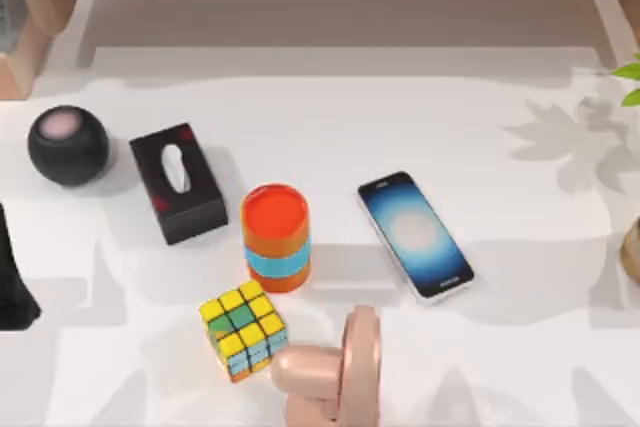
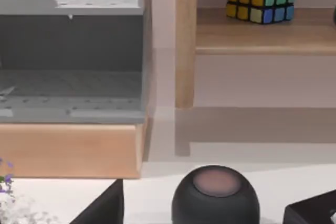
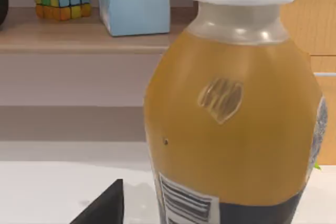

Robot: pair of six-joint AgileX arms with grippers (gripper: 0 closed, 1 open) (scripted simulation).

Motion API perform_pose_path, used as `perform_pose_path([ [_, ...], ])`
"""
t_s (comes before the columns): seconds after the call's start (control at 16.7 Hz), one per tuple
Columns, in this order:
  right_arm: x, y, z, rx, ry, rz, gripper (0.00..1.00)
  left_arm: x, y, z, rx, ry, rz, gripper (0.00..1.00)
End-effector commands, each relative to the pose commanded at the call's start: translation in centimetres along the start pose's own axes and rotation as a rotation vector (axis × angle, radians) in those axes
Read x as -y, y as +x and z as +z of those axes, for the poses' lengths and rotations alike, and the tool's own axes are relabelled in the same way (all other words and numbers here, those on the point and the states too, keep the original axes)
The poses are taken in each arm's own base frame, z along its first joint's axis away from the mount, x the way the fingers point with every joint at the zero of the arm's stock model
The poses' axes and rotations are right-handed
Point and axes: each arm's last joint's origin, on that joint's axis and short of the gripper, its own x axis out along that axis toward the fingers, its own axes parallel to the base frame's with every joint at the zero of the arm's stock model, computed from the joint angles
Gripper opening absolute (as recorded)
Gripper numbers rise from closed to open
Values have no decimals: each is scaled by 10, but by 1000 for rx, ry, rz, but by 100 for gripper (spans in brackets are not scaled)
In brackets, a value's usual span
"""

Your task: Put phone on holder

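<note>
Plainly, the phone (image 1: 415, 235) lies flat, the holder (image 1: 335, 367) edge-cropped; claw states unclear.

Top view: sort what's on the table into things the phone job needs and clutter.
Needed: phone, lying flat right of centre; pink holder at the near edge.

Clutter: cube, orange can, black tissue box, dark speaker, juice bottle.

Pink holder (image 1: 335, 372) cut off at the top view's bottom edge; plant leaves (image 1: 629, 82) clipped at its right edge. Orange bottle (image 3: 233, 114) cropped top and bottom in the right wrist view, label unreadable
</note>
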Motion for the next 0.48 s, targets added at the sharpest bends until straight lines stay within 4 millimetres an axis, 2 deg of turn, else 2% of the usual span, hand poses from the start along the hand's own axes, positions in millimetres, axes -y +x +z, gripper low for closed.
perform_pose_path([
  [0.24, -1, 0, 7, -2, 4, 8, 100, 0, 0, 0, 0, 0, 0, 100],
  [0.36, -2, -1, 25, -12, 9, 24, 100, 0, 0, 0, 0, 0, 0, 100],
  [0.48, -4, 0, 52, -32, 12, 42, 100, 0, 0, 0, 0, 0, 0, 100],
])
